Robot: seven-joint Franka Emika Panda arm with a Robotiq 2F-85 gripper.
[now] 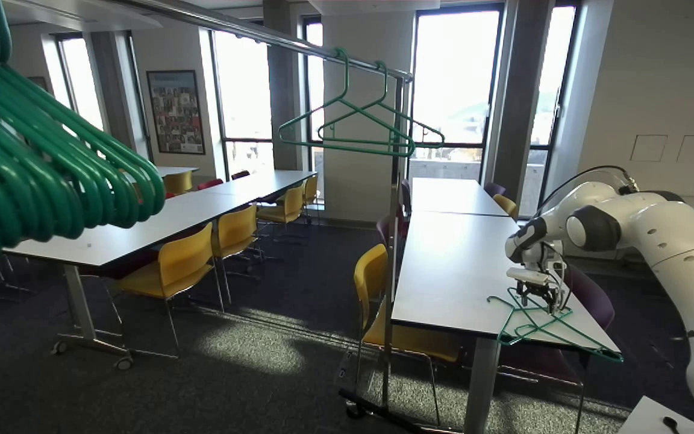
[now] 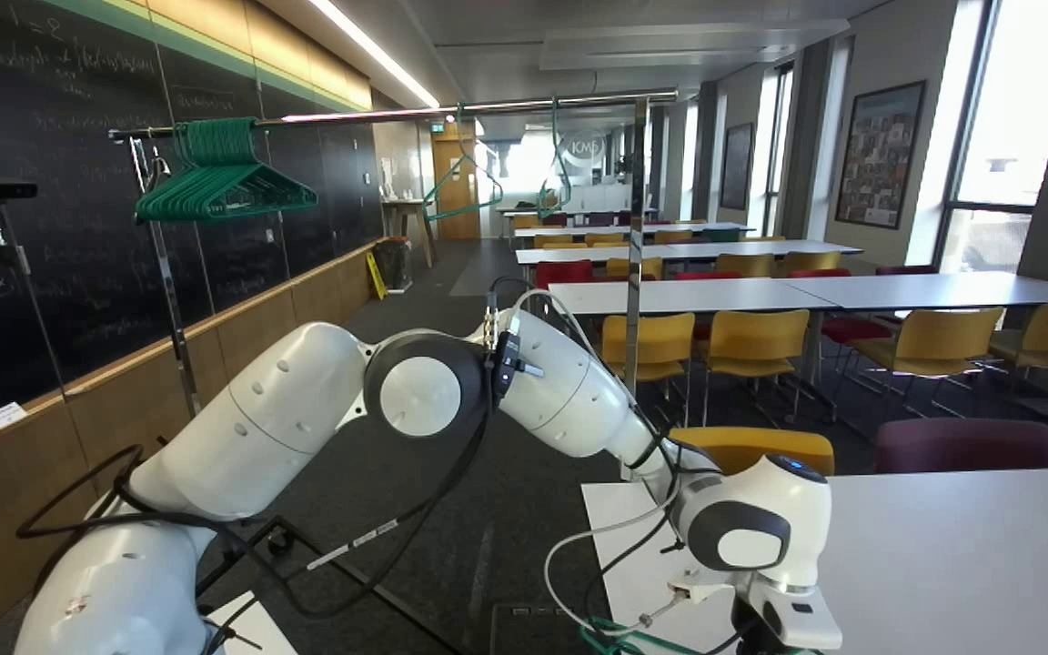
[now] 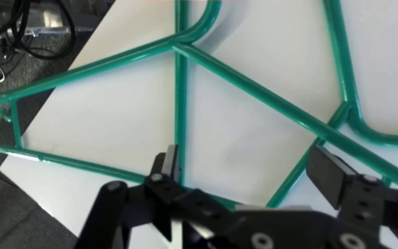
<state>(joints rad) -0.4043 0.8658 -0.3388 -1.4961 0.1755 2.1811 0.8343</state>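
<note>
Two green plastic hangers lie overlapping near the end of a white table. In the wrist view the upper hanger crosses over the lower hanger; one end of the upper one sticks out past the table edge. My gripper is open and empty, pointing down just above them. One finger is beside the lower hanger's straight bar, the other near the crossing of the two hangers. Whether the fingers touch the hangers I cannot tell. The gripper also shows over the hangers in an exterior view; elsewhere the fingers are out of frame.
A metal clothes rack's rail carries a dense bunch of green hangers at one end and two separate hangers near the other. The rack's upright stands beside the table. Yellow chairs and a purple chair stand at the table.
</note>
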